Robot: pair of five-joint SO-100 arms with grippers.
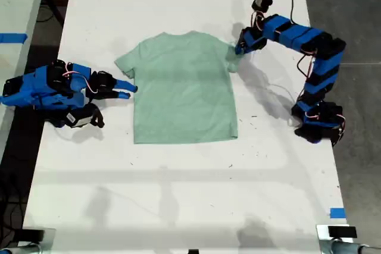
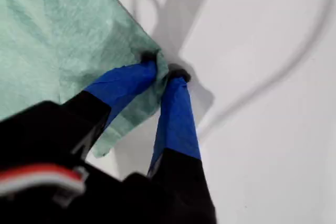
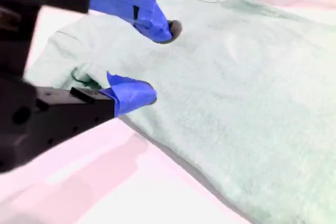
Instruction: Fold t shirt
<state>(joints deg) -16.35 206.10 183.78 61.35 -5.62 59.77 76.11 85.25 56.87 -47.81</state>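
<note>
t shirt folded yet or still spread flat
Spread flat: the t shirt lies open on the table, both sleeves out; my first gripper pinches one sleeve's edge.

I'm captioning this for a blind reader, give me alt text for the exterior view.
A mint t shirt lies flat on a white table. My first gripper pinches its sleeve at the view's right; my second gripper sits open at the other sleeve.

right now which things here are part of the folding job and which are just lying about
Part of the job:
- t-shirt
- my first gripper, fingers pinching a sleeve edge
- my second gripper, open over the other sleeve

Just lying about:
- blue tape on the table
</note>
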